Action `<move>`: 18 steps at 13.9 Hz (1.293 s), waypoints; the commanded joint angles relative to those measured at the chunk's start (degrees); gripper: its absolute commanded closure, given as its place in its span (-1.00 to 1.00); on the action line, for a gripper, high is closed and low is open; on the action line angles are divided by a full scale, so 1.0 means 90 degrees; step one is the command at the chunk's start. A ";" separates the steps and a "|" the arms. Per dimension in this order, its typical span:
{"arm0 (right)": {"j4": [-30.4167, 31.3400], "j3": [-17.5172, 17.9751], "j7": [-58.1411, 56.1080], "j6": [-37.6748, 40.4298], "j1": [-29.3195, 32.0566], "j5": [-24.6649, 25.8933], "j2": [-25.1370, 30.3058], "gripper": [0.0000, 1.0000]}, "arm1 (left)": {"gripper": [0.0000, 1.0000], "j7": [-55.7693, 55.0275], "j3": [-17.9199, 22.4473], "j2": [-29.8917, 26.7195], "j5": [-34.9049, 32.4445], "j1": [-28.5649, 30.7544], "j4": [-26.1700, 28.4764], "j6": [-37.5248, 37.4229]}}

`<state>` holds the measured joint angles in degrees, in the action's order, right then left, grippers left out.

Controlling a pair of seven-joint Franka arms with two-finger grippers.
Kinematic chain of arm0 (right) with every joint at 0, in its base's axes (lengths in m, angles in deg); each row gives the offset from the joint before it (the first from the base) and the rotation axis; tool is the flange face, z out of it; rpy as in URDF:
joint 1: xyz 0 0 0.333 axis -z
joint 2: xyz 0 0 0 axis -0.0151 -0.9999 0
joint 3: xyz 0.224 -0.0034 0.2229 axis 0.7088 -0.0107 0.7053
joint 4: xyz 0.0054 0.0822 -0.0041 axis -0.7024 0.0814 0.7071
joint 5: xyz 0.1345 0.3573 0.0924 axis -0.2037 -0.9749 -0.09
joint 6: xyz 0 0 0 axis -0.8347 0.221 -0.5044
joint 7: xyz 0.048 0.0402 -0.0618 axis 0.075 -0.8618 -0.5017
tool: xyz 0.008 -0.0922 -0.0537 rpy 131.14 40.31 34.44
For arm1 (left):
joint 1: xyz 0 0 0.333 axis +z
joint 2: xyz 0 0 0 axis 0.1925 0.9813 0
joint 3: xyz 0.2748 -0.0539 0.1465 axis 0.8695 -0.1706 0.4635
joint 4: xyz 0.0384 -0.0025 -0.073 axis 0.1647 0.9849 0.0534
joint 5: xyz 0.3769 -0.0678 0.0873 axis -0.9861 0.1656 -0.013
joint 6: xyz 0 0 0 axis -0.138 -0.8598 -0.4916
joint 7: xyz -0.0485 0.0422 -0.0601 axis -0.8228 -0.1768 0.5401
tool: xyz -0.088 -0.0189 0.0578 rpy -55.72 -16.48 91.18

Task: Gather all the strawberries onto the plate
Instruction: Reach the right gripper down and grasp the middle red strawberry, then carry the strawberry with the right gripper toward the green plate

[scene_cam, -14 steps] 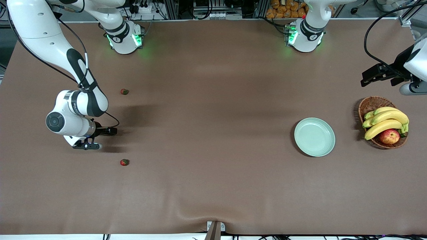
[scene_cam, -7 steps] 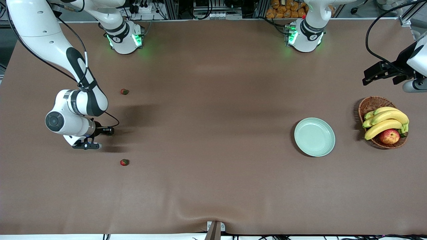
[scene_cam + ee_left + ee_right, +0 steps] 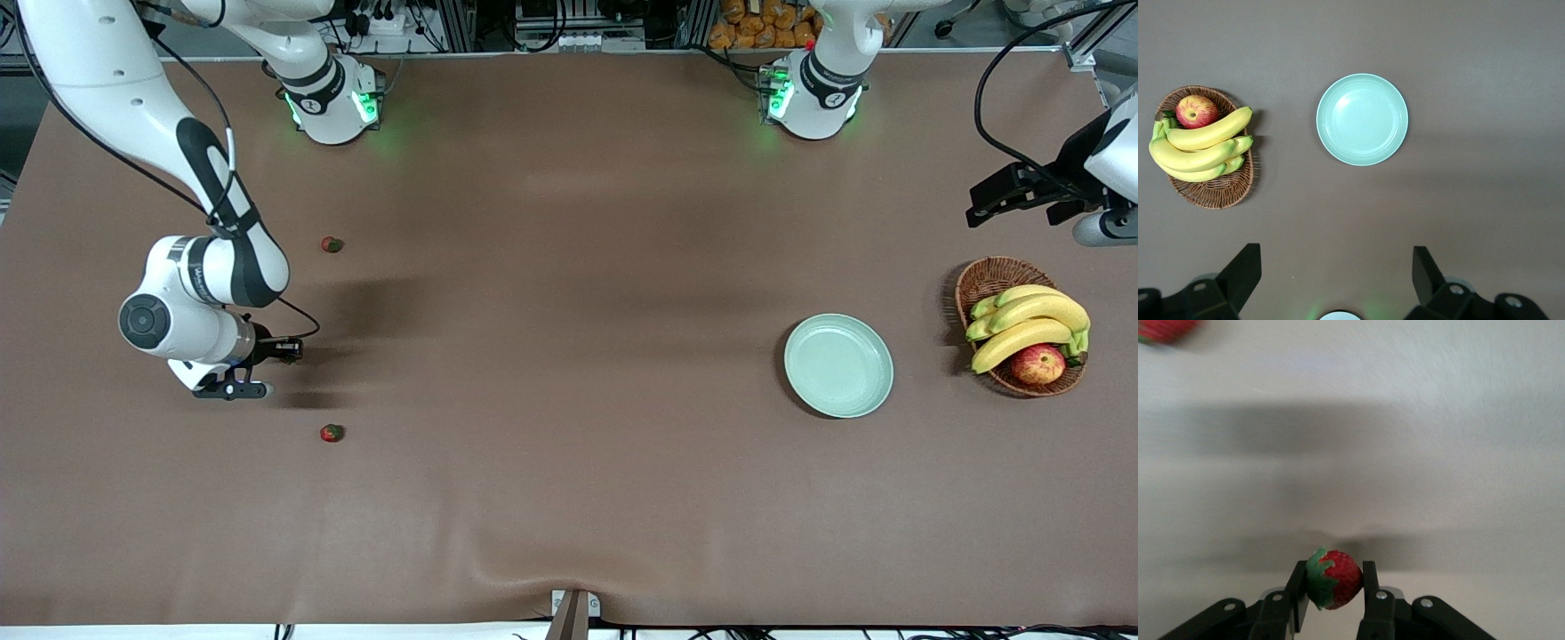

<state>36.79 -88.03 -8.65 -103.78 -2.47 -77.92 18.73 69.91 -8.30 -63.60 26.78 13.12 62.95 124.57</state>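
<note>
In the right wrist view a small red strawberry [image 3: 1333, 579] with a green cap is pinched between the fingers of my right gripper [image 3: 1333, 587], just above the brown table. In the front view that gripper [image 3: 238, 388] is low at the right arm's end of the table, and the berry it holds is hidden there. Two more strawberries lie loose on the table: one [image 3: 332, 433] nearer the front camera than the gripper, one [image 3: 332, 244] farther from it. The pale mint-green plate [image 3: 838, 365] stands bare toward the left arm's end. My left gripper [image 3: 1333, 277] hangs open high over the table, with the plate [image 3: 1362, 119] below it.
A wicker basket [image 3: 994, 274] with bananas [image 3: 1031, 324] and a red-yellow apple [image 3: 1037, 364] stands beside the plate, at the left arm's end. A blurred strawberry [image 3: 1165, 329] shows at the edge of the right wrist view. The brown cloth bulges at the table's front edge [image 3: 533, 582].
My right gripper has shut on the strawberry between its fingers. The left gripper has hardly moved and still stands open.
</note>
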 commanded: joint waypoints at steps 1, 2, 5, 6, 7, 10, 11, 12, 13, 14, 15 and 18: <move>-0.0281 -0.0002 -0.0029 0.0533 -0.0444 -0.0091 0.0533 1.00 | -1.00 0.0030 -0.0008 -0.0158 -0.0093 0.0000 0.0016 -0.0112; -0.0554 0.0008 -0.0029 0.0748 -0.0717 -0.0101 0.0533 1.00 | -1.00 0.0000 -0.0008 -0.0158 -0.0093 -0.0010 0.0016 -0.0112; -0.1209 0.0008 -0.0020 0.1033 -0.1596 -0.0101 0.0514 1.00 | -1.00 -0.0039 -0.0018 -0.0158 -0.0093 -0.0020 0.0025 -0.0112; -0.1327 0.0008 -0.0019 0.1052 -0.1870 -0.0111 0.0475 1.00 | -1.00 -0.0039 -0.0028 -0.0158 -0.0093 -0.0020 0.0025 -0.0112; -0.1405 0.0008 0.0010 0.1043 -0.2153 -0.0120 0.0465 1.00 | -1.00 -0.0039 -0.0028 -0.0158 -0.0093 -0.0020 0.0025 -0.0112; -0.2018 -0.0002 0.0029 0.1053 -0.2935 -0.0684 0.0213 1.00 | -1.00 -0.0058 -0.0028 -0.0158 -0.0102 -0.0020 0.0025 -0.0122; -0.2302 -0.0002 0.0029 0.1062 -0.3149 -0.0919 0.0037 1.00 | -1.00 -0.0058 -0.0028 -0.0158 -0.0093 -0.0010 0.0025 -0.0122; -0.2565 -0.0002 0.0029 0.1062 -0.3316 -0.1144 -0.0148 1.00 | -1.00 -0.0058 -0.0038 -0.0158 -0.0093 -0.0010 0.0025 -0.0131; -0.2810 -0.0002 0.0029 0.1053 -0.3434 -0.1320 -0.0382 1.00 | -1.00 -0.0049 -0.0028 -0.0158 -0.0102 -0.0001 0.0025 -0.0131; -0.3073 -0.0002 0.0029 0.1043 -0.3599 -0.1428 -0.0636 1.00 | -1.00 -0.0010 -0.0028 -0.0158 -0.0103 0.0009 0.0016 -0.0131; -0.3414 -0.0002 0.0049 0.1014 -0.3833 -0.1458 -0.0938 1.00 | -1.00 -0.0010 -0.0028 -0.0148 -0.0103 0.0019 0.0016 -0.0122; -0.4421 -0.0011 0.0273 0.0955 -0.4449 -0.1439 -0.1808 1.00 | -1.00 -0.0010 -0.0028 -0.0129 -0.0112 0.0019 0.0006 -0.0122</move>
<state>5.77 -87.31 -7.56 -95.99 -39.14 -89.82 9.12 69.91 -8.35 -63.96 26.78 13.12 62.95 124.29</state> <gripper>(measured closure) 0.639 0.000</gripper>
